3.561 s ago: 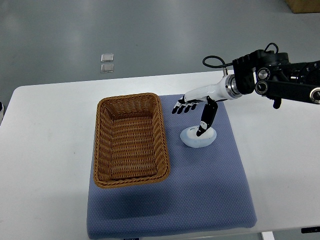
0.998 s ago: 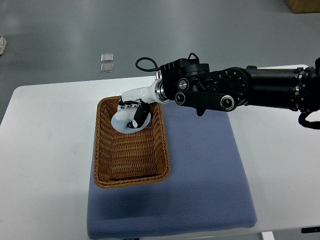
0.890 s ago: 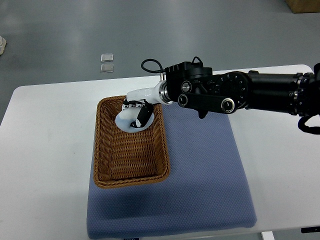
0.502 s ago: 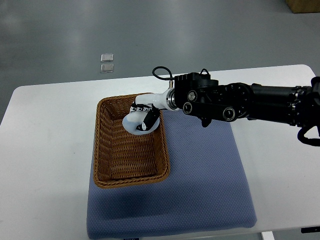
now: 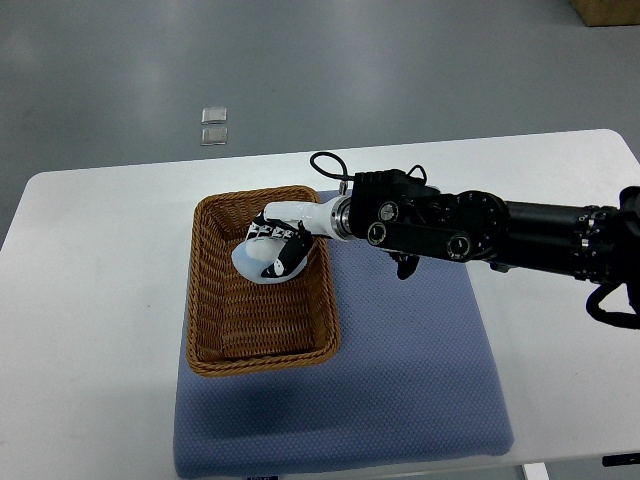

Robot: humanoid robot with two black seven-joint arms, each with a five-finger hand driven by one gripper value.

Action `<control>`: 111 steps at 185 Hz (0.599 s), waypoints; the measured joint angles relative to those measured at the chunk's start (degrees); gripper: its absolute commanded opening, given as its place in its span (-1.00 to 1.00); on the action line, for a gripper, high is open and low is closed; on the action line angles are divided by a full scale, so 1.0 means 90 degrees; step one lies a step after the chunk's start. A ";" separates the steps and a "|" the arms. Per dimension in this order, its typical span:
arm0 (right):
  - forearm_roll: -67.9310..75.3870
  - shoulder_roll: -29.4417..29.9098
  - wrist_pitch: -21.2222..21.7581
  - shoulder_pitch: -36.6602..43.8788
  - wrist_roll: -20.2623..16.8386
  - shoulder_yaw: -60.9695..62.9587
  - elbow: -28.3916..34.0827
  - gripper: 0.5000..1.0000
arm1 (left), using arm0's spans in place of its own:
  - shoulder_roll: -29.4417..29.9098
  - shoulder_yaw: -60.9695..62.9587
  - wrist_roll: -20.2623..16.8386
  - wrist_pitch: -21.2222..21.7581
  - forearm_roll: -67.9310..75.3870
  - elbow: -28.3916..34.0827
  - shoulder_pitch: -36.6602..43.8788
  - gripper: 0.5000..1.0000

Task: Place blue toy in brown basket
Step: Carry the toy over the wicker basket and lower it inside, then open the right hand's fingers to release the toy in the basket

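Note:
The pale blue-white toy hangs over the far part of the brown wicker basket, inside its rim. My right hand is curled around the toy, black fingertips wrapped over its right side. The right arm reaches in from the picture's right edge across the blue mat. Whether the toy touches the basket floor cannot be told. The left arm is out of sight.
The basket stands on the left part of the blue mat, which lies on a white table. Two small clear squares lie on the grey floor beyond the table's far edge.
Since the earliest frame the hand lifted the toy off the mat and carried it left over the basket. In the last half second hand and toy sank slightly lower and leftward.

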 measured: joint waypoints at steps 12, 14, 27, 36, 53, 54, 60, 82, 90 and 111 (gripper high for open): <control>0.0000 0.0000 0.0000 -0.0041 0.0001 0.0001 0.0007 -0.13 | 0.0000 0.0002 0.0000 0.0000 0.0000 -0.0001 0.0000 1.00; 0.0000 0.0000 0.0000 -0.0047 0.0001 0.0001 0.0009 -0.12 | 0.0000 0.0002 0.0000 0.0000 0.0000 -0.0001 0.0000 1.00; 0.0000 0.0000 0.0000 -0.0076 0.0001 0.0001 0.0018 -0.12 | 0.0000 0.0002 0.0000 0.0000 0.0000 -0.0002 -0.0001 1.00; -0.0001 0.0000 -0.0001 -0.0098 0.0013 0.0004 0.0021 -0.12 | 0.0000 0.0002 0.0000 0.0000 0.0000 -0.0002 -0.0001 1.00; -0.0003 0.0000 -0.0003 -0.0166 0.0026 0.0011 0.0023 -0.06 | 0.0000 0.0002 0.0000 0.0000 0.0000 -0.0001 0.0001 1.00; -0.0004 0.0000 -0.0003 -0.0172 0.0027 0.0011 0.0023 -0.05 | 0.0000 0.0002 0.0000 0.0000 0.0000 -0.0001 0.0001 1.00; -0.0009 0.0000 -0.0003 -0.0205 0.0029 0.0011 0.0024 -0.02 | 0.0000 0.0003 0.0000 0.0000 0.0000 0.0001 0.0001 1.00; -0.0020 0.0000 -0.0003 -0.0266 0.0060 0.0043 0.0024 0.15 | 0.0000 0.0002 0.0000 0.0000 0.0000 0.0007 0.0001 1.00; -0.0021 0.0000 -0.0002 -0.0271 0.0101 0.0088 0.0024 0.21 | 0.0000 0.0002 0.0000 0.0000 0.0000 0.0008 0.0001 1.00; -0.0029 0.0000 0.0015 -0.0273 0.0265 0.0171 0.0018 0.37 | 0.0000 0.0002 0.0000 0.0000 0.0000 0.0005 0.0003 1.00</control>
